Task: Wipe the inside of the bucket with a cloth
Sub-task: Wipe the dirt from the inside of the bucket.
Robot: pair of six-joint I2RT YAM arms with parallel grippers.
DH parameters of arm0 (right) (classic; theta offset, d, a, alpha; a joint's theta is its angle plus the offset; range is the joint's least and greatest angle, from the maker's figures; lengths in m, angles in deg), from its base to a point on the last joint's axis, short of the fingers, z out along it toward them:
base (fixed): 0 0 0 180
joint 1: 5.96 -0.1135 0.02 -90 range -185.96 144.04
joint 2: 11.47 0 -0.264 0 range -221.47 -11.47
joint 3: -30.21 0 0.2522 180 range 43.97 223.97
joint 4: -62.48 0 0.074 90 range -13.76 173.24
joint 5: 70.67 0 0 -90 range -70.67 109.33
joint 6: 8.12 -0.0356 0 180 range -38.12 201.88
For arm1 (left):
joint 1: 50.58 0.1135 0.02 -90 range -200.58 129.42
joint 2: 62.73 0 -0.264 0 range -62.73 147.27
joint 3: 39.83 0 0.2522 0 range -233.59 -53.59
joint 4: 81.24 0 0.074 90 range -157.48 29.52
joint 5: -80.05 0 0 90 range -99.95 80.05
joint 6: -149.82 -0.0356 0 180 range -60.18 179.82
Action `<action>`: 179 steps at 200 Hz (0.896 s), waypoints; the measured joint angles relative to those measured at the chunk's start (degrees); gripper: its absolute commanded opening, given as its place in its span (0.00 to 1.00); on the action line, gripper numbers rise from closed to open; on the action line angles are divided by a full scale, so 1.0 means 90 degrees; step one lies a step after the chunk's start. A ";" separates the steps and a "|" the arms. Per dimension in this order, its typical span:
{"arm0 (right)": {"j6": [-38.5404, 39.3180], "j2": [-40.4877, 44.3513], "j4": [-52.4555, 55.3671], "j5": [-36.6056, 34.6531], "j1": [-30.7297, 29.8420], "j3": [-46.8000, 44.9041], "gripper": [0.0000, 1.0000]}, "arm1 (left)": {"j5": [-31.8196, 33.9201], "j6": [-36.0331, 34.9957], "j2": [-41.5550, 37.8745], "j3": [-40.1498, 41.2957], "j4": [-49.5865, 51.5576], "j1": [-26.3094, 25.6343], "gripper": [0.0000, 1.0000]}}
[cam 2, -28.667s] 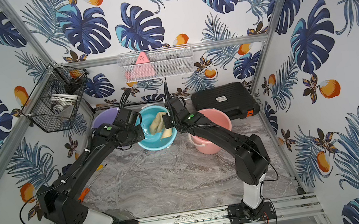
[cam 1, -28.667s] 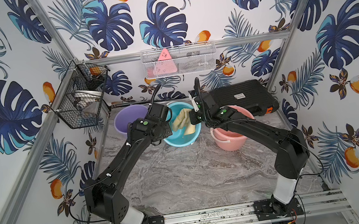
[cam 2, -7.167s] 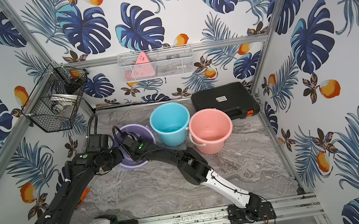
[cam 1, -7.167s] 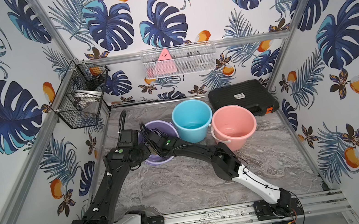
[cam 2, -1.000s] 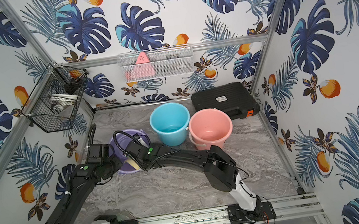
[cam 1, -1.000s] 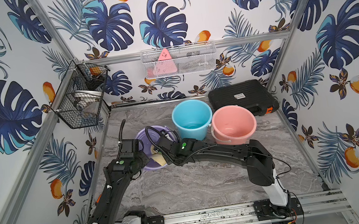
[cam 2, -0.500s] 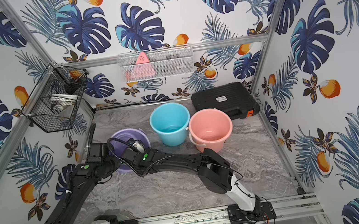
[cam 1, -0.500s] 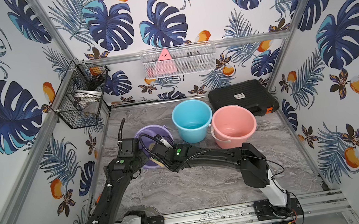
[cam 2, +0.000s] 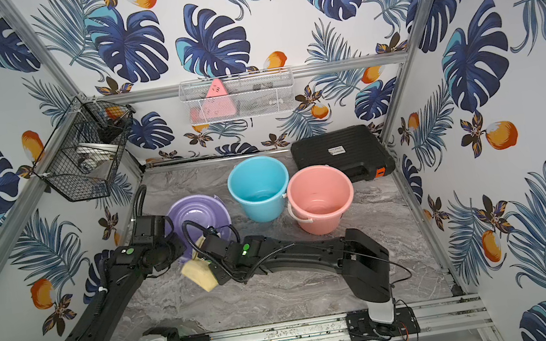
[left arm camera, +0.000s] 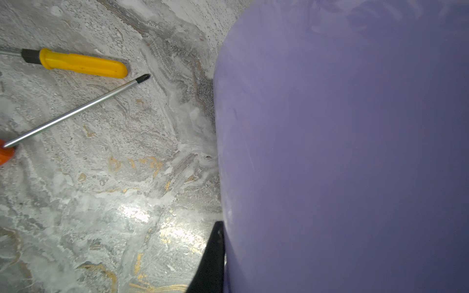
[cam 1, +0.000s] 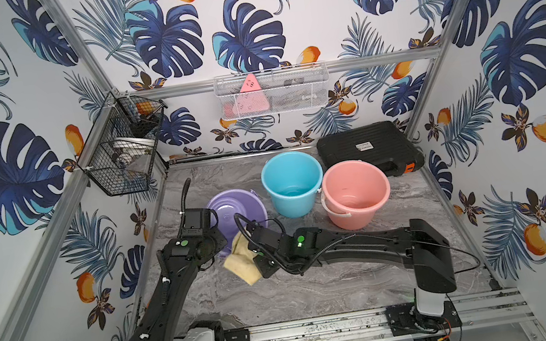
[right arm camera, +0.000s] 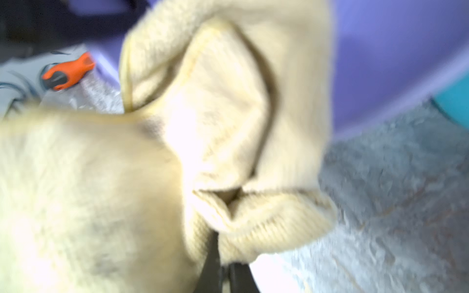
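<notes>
- Three buckets: purple bucket (cam 1: pixel 233 209) tipped toward 6 o'clock, blue bucket (cam 1: pixel 292 205) at its 2 o'clock, pink bucket (cam 1: pixel 359 218) at its 3 o'clock.
- One cloth (cam 1: pixel 240 263), bunched, outside the purple mouth at its 6 o'clock.
- Right gripper (right arm camera: pixel 224 271) clamped tight on the cloth; left gripper (cam 1: pixel 226 246) closed on the purple rim.
- Step, my guess: between wipes or finished, can't tell.
- Next, if wiping: lift the cloth toward 12 o'clock over the rim and press it on the inner wall.
- Two screwdrivers: yellow screwdriver (left arm camera: pixel 81 63), orange screwdriver (left arm camera: pixel 76 109). One black case (cam 1: pixel 367 150).

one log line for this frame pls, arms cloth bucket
left gripper: shut on purple bucket | right gripper: shut on cloth | cloth: bunched, outside bucket, by its near side
</notes>
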 measured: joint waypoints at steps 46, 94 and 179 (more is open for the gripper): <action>-0.0163 0.2373 0.0384 -0.0461 -0.0012 -0.1134 0.00 | -0.0299 -0.0185 0.0170 -0.0665 0.0386 0.0032 0.00; 0.0338 0.2832 0.0209 -0.1450 -0.0002 -0.0517 0.00 | -0.0988 -0.0731 0.0515 -0.1205 0.0886 0.0236 0.00; 0.1120 0.0124 -0.1416 -0.1209 0.0848 0.1375 0.00 | -0.2115 -0.1736 0.1224 -0.1744 0.1673 0.0733 0.00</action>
